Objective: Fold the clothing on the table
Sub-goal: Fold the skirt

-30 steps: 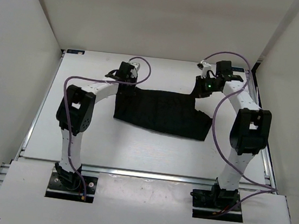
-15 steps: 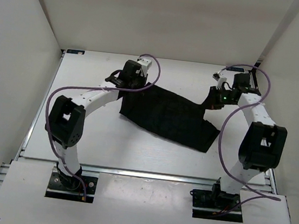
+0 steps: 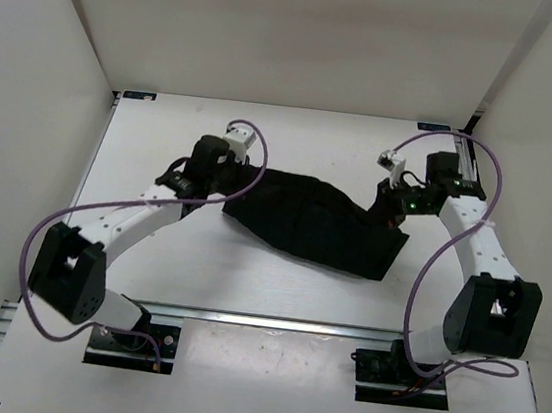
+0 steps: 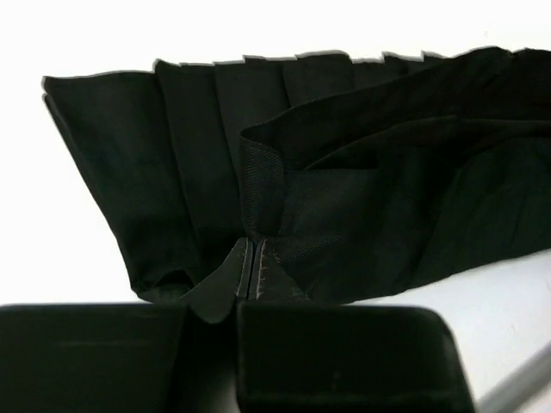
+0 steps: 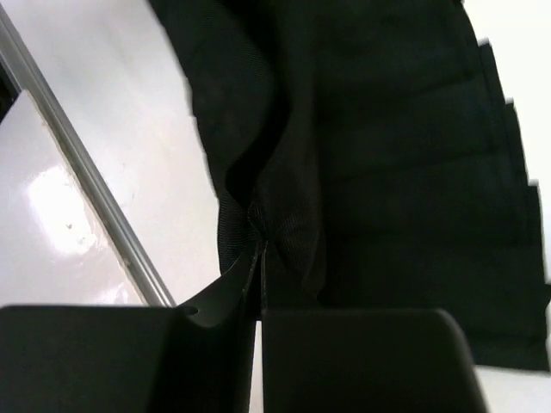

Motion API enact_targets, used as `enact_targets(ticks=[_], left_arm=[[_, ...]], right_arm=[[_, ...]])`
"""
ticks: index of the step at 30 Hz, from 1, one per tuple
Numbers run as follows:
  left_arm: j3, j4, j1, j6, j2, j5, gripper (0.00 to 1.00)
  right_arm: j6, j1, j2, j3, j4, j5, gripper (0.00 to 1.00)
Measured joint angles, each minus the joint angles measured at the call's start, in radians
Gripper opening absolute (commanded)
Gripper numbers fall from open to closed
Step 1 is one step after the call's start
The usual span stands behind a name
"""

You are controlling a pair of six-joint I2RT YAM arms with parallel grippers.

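The black clothing (image 3: 316, 222) lies bunched across the middle of the white table (image 3: 248, 274), stretched between both arms. My left gripper (image 3: 230, 183) is shut on the garment's left corner; in the left wrist view the clothing (image 4: 344, 189) hangs in folds from the pinched jaws of the left gripper (image 4: 250, 258). My right gripper (image 3: 393, 209) is shut on the right corner; in the right wrist view the clothing (image 5: 379, 155) drapes away from the tightly closed right gripper (image 5: 258, 245).
White walls enclose the table on three sides. Aluminium rails run along the near edge (image 3: 272, 319) and the right edge (image 5: 86, 172). Purple cables loop over both arms. The arm bases sit at the near edge.
Both grippers have pulled their corners of the garment back toward the near side, and the cloth has shifted right and nearer. The left arm's elbow swung far out to the left.
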Motion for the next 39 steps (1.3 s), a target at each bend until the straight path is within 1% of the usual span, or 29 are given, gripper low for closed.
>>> enact_targets(ticks=[5, 8, 12, 14, 16, 18, 23, 26, 30, 35, 39], left_arm=[[-0.193, 0.02, -0.002, -0.036, -0.2, 0.053, 0.0], [-0.287, 0.06, 0.017, -0.078, -0.315, 0.095, 0.0], [-0.349, 0.093, 0.042, -0.132, -0.402, 0.115, 0.0], [-0.357, 0.097, 0.043, -0.147, -0.414, 0.113, 0.0], [-0.356, 0.103, 0.041, -0.161, -0.409, 0.112, 0.0], [-0.351, 0.103, 0.037, -0.172, -0.394, 0.111, 0.0], [-0.26, 0.091, 0.037, -0.191, -0.279, 0.117, 0.0], [-0.203, 0.091, 0.043, -0.198, -0.2, 0.123, 0.0], [-0.124, 0.078, 0.064, -0.198, -0.074, 0.129, 0.0], [-0.005, 0.061, 0.082, -0.196, 0.107, 0.128, 0.0], [0.027, 0.064, 0.083, -0.197, 0.195, 0.127, 0.0]], right_arm=[[-0.057, -0.09, -0.113, -0.104, -0.027, -0.005, 0.0], [-0.082, -0.129, -0.236, -0.2, -0.007, -0.005, 0.0], [-0.096, -0.085, -0.409, -0.321, 0.033, 0.028, 0.0], [-0.095, -0.064, -0.453, -0.347, 0.039, 0.047, 0.0], [-0.095, -0.066, -0.454, -0.348, 0.042, 0.053, 0.0], [-0.095, -0.088, -0.412, -0.333, 0.027, 0.042, 0.0], [-0.086, -0.176, -0.173, -0.213, -0.04, -0.016, 0.0], [-0.053, -0.195, -0.067, -0.182, -0.046, -0.038, 0.0], [0.011, -0.177, -0.014, -0.184, -0.024, -0.035, 0.0], [0.103, -0.163, 0.023, -0.183, 0.055, -0.024, 0.0], [0.167, -0.18, 0.124, -0.149, 0.098, -0.019, 0.0]])
